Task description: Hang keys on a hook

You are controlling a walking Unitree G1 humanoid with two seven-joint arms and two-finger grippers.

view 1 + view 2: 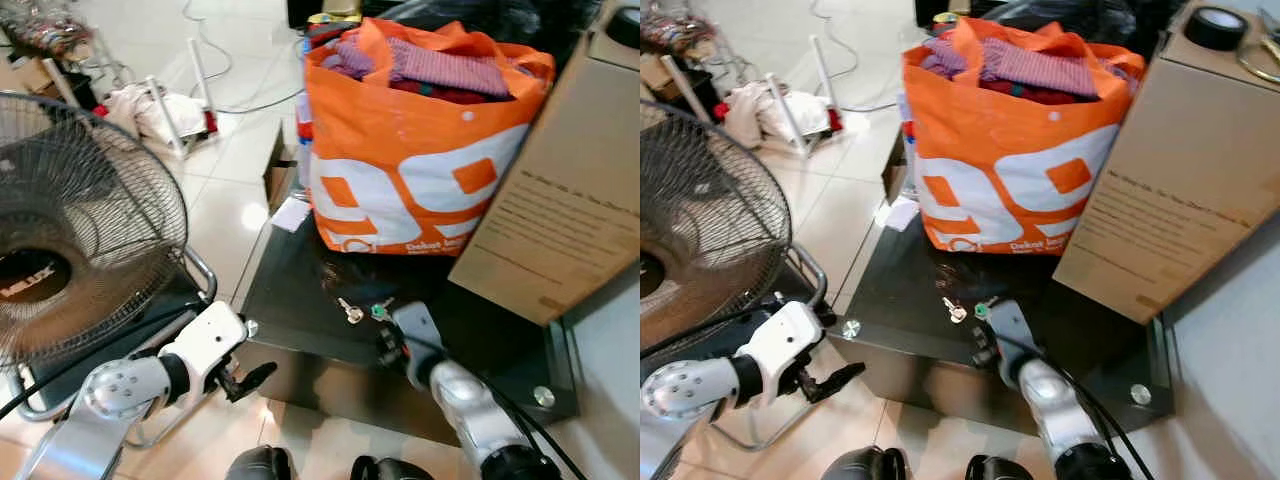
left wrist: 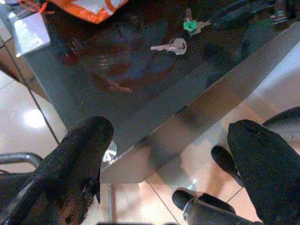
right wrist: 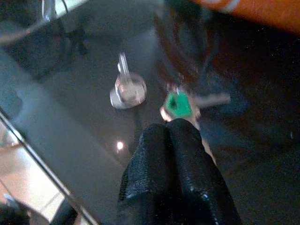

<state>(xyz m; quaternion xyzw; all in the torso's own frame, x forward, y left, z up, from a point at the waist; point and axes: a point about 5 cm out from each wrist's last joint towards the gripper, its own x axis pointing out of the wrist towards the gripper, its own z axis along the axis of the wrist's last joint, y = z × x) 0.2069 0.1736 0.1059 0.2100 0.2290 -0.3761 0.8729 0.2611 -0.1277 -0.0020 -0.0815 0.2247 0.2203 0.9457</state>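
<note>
A: Since the keys (image 1: 362,311) lie flat on the dark glass tabletop (image 1: 290,300), how far along is the hanging job?

B: Barely begun, I'd judge. There are at least 3 keys, 1 silver and 1 with a green head (image 3: 177,105) and another key joined to it, just in front of the orange bag (image 1: 420,140), toward the robot. Nothing is lifted, and I can't make out a hook anywhere. So the pickup, the carry and the hanging all look to be left.

A: And the right claw (image 3: 169,129)?

B: Its 2 black fingers are pressed together, with no gap between them. The tips sit right at the green-headed key, on the side away from the orange bag. Whether they touch it or hover just above it, I can't tell; the wrist picture is blurred there. It holds nothing. The silver key (image 3: 127,89) lies just beside the green one, clear of the fingers.

A: The left claw (image 2: 173,140)?

B: Spread wide and empty. It hangs off the tabletop's near corner, over the tiled floor (image 1: 230,150), well short of the orange bag, and touches nothing.

A: Anything crowding the keys?

B: A cardboard box (image 1: 570,200) leans beside the orange bag, and a fan (image 1: 70,230) stands off to the robot's left of it. To my eye, the right claw must open before it can pinch anything.
</note>
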